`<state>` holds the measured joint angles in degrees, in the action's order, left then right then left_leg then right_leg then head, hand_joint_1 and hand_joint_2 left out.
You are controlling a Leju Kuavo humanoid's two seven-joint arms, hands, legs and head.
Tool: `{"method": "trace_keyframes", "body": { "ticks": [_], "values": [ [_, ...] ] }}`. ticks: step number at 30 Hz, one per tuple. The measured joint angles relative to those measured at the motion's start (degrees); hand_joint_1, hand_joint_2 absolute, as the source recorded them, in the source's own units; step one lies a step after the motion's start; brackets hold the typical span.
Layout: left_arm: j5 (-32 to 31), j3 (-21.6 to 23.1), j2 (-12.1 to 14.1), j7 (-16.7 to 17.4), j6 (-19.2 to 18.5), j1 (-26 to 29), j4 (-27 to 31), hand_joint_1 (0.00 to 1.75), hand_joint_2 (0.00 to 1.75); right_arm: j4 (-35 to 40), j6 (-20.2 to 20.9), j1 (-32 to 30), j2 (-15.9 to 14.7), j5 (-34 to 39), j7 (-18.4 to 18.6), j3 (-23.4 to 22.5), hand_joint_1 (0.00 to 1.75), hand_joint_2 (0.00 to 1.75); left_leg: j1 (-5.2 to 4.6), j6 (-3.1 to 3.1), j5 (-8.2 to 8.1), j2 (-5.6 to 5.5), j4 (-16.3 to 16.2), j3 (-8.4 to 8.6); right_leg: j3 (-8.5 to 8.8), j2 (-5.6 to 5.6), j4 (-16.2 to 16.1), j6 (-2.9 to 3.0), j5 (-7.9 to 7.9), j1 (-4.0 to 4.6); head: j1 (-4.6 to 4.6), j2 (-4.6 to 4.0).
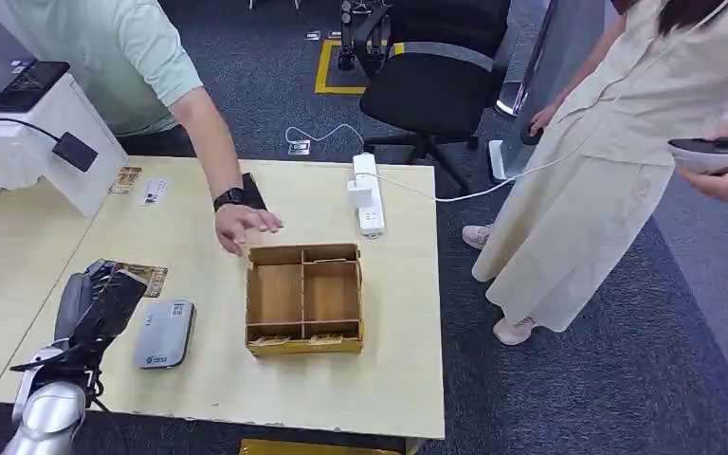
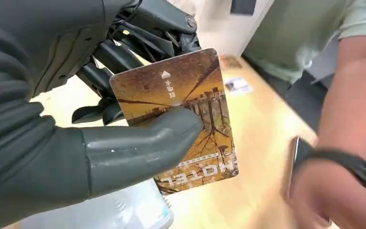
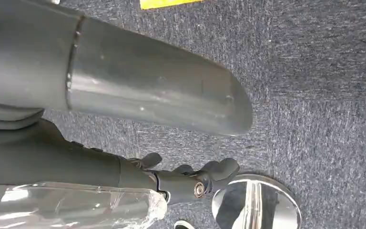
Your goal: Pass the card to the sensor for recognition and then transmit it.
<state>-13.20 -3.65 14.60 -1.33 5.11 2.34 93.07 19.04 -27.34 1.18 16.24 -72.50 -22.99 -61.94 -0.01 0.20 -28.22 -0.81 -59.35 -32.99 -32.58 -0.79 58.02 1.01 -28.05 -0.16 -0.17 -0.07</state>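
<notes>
At the near left corner of the surface: the left robot hand [image 1: 104, 303] is raised, holding the card [image 1: 142, 278].
Left robot hand: in the left wrist view the left robot hand [image 2: 76, 119] pinches the card [image 2: 181, 119] between the thick grey thumb, laid across its printed face, and the darker fingers [image 2: 138, 43] behind it.
Card: brown and gold artwork, with the word HOTEL along one edge (upside down in the wrist view); held off the surface, tilted.
Sensor: a flat grey reader [image 1: 163, 334] with a small square label lies on the surface [image 1: 398, 379] just beside the left robot hand, on the side nearer the box; a pale blurred part of it [image 2: 124, 214] shows under the thumb.
Box: an open wooden box [image 1: 304, 297] with compartments stands near the middle of the surface, apart from the reader; small card-like pieces lie in its near compartments.
Person's hand: a hand [image 1: 244, 225] with a dark wristband [image 1: 230, 197] hovers just beyond the far left corner of the box, fingers spread; the same hand [image 2: 343, 191] is blurred in the wrist view.
Far side of the surface: a white power strip [image 1: 368, 194] with a plug in it, and loose cards [image 1: 142, 185] near a white stand.
Right robot hand: the right robot hand [image 3: 190, 179] hangs over dark carpet [image 3: 324, 71] with its fingers loosely apart, holding nothing.
Second person: stands at the right of the surface in pale clothes, holding a dark and white device [image 1: 713, 152].
</notes>
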Motion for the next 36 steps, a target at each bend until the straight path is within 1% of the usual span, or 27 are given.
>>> {"method": "trace_keyframes", "body": {
  "ticks": [3, 4, 8, 13, 21, 28, 31, 36],
  "values": [
    [1.11, -1.25, 0.0, 0.07, -1.44, 2.03, 1.11, 1.75, 1.75, 0.09, 0.07, 0.02, 0.0, 0.07, -0.07, 0.0, 0.0, 0.0, 0.0, 0.01, -0.01, -0.01, 0.0, -0.01, 0.0, 0.01, 0.0, -0.03, -0.03, 0.0, 0.0, 0.0],
    [1.55, -1.75, 0.0, 0.55, -2.1, 2.78, 1.57, 1.75, 1.75, 0.11, 0.07, 0.03, 0.0, 0.09, -0.15, -0.04, 0.0, 0.0, 0.0, 0.01, -0.02, -0.01, 0.0, -0.01, 0.0, 0.01, 0.0, -0.03, -0.04, 0.0, 0.0, 0.0],
    [2.07, -3.23, 0.0, 1.03, -2.88, 4.8, 2.47, 1.75, 1.75, 0.15, 0.07, 0.06, 0.0, 0.17, -0.5, -0.28, 0.0, 0.0, 0.0, -0.01, -0.03, -0.04, 0.0, -0.01, 0.0, 0.03, 0.0, -0.02, -0.06, 0.0, 0.0, 0.0],
    [2.1, -3.76, 0.0, 1.05, -3.04, 5.62, 2.84, 1.75, 1.75, 0.15, 0.07, 0.12, 0.0, 0.17, -0.63, -0.48, 0.0, 0.0, 0.0, -0.01, -0.03, -0.04, 0.0, -0.01, 0.0, 0.06, 0.0, -0.02, -0.06, 0.0, 0.0, 0.0],
    [1.2, -4.96, -0.57, 1.95, -6.21, 7.0, 2.84, 1.75, 1.75, 0.15, -0.02, 0.17, 0.0, 0.13, -0.63, -0.79, 0.0, 0.0, 0.0, 0.03, -0.06, -0.04, 0.0, -0.01, 0.0, 0.06, 0.0, 0.01, -0.08, 0.0, 0.0, 0.0],
    [-0.11, -4.96, -1.31, 2.43, -7.3, 6.09, 1.53, 1.75, 1.75, 0.13, -0.07, 0.55, -0.02, -0.48, -0.66, -0.79, 0.0, 0.0, 0.0, 0.03, -0.06, -0.04, 0.0, 0.0, 0.0, 0.07, 0.0, 0.01, -0.08, 0.0, 0.0, 0.0],
    [-0.33, -4.94, -1.46, 3.0, -7.49, 5.25, 0.61, 1.75, 1.75, 0.09, -0.2, 0.71, -0.02, -0.52, -0.68, -0.79, 0.0, 0.0, 0.0, 0.03, -0.06, -0.03, 0.0, 0.01, 0.0, 0.06, 0.0, 0.01, -0.08, 0.0, 0.0, 0.0],
    [-0.48, -4.92, -1.53, 2.99, -7.56, 4.33, -0.53, 1.75, 1.75, -0.09, -0.37, 0.79, -0.11, -0.55, -0.66, -0.79, 0.0, 0.0, 0.0, 0.03, -0.06, -0.03, 0.0, 0.01, 0.0, 0.05, 0.0, 0.01, -0.08, 0.0, 0.0, 0.0]
  ]
}}
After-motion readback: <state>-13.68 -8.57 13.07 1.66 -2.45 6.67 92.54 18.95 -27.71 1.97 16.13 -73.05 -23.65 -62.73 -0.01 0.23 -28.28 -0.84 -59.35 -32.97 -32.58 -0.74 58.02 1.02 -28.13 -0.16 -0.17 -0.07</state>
